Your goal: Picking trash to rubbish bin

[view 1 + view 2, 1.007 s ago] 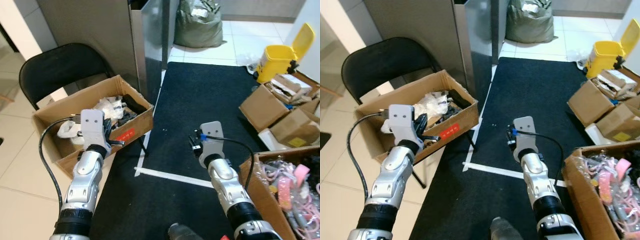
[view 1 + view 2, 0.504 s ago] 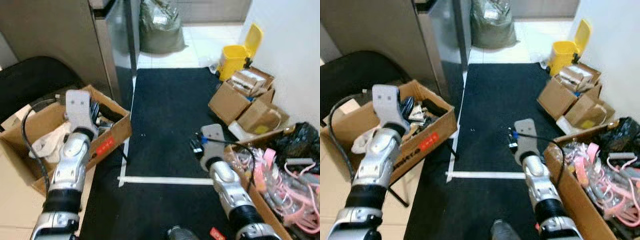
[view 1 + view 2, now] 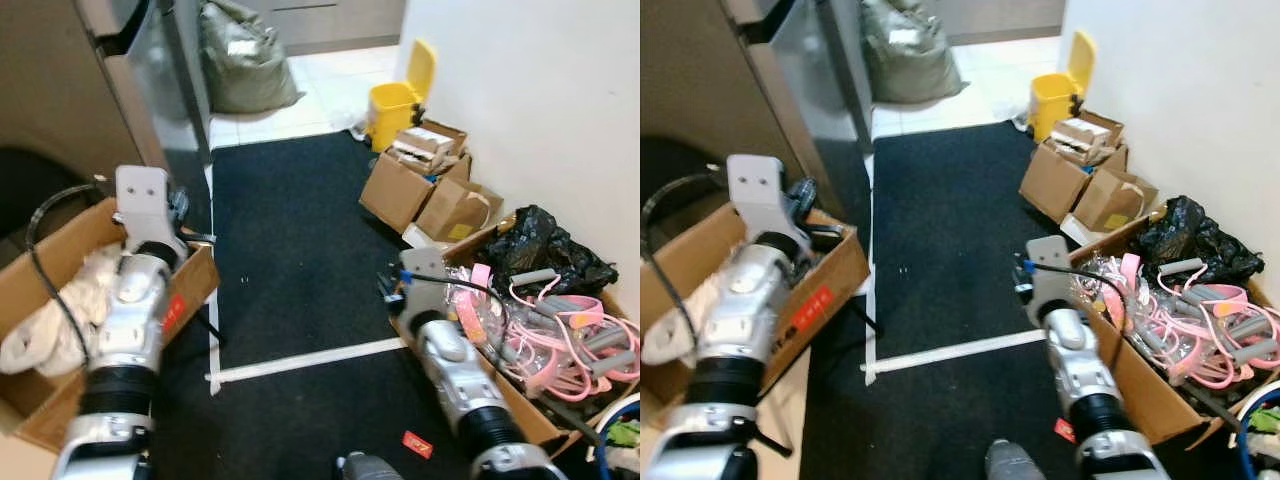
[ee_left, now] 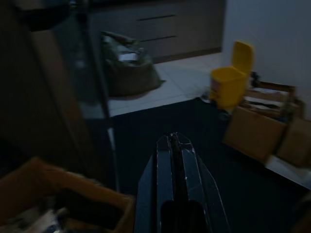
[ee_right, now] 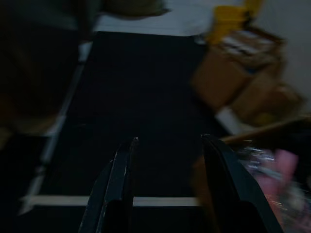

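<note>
Black mat [image 3: 290, 230], bin [image 3: 392, 103] beyond jaws

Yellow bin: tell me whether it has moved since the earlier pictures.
No. The yellow bin sits beside the same cardboard boxes at the black mat's far corner, as before. Its shift in the picture comes from the camera turning.

Place: we take it for a storage/utility corner of a home. Evidence we see: tiled floor w/ black mat [image 3: 290, 230]; yellow bin [image 3: 394, 100], lid up, by white wall; cardboard boxes [image 3: 420, 190] along wall; open box of pink exercise ropes; stuffed sack [image 3: 245, 55]; dark cabinets w/ drawers [image 4: 155, 29] at back.
</note>
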### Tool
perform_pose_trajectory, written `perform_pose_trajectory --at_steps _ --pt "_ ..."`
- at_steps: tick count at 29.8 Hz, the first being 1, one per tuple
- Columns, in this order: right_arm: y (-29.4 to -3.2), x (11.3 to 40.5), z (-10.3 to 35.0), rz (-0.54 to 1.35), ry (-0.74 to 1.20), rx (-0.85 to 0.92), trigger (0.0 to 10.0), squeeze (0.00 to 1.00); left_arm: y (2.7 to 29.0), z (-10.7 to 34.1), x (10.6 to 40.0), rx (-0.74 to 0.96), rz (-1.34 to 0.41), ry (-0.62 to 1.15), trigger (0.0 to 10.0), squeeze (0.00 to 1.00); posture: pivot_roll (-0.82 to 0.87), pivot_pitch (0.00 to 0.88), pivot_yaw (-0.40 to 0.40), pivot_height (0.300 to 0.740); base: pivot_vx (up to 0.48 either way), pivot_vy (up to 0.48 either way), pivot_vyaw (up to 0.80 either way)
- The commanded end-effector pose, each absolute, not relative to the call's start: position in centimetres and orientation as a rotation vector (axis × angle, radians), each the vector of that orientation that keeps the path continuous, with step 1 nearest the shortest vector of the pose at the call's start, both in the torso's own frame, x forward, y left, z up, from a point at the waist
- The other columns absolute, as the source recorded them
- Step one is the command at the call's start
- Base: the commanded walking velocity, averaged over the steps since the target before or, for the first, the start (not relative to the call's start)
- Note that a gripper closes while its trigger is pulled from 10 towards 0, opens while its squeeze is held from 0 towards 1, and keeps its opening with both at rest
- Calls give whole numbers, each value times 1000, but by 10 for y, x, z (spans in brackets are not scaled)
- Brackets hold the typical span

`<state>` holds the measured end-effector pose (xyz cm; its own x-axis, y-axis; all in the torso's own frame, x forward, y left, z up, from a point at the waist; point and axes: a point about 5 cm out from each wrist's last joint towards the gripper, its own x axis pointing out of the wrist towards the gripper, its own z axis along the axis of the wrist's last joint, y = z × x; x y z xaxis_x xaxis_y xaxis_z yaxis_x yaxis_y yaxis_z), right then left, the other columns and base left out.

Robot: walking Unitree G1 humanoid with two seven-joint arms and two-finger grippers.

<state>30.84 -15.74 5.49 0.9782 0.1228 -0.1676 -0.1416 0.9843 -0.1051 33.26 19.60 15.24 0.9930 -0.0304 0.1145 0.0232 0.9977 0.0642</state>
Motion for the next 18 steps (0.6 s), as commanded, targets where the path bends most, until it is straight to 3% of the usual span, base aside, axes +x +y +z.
perform_pose_trajectory --at_steps 1,4,18 --pt "-154 307 54 140 169 -109 10000 0 193 131 324 66 -35 -40 10000 0 56 28 29 740 0 0 -650" --pt "-156 307 53 130 176 -124 10000 0 178 106 309 67 -71 32 10000 0 48 37 23 740 0 0 -652" --pt "-158 305 50 100 196 -145 10000 0 164 87 292 63 -102 76 10000 0 45 44 12 740 0 0 -654"
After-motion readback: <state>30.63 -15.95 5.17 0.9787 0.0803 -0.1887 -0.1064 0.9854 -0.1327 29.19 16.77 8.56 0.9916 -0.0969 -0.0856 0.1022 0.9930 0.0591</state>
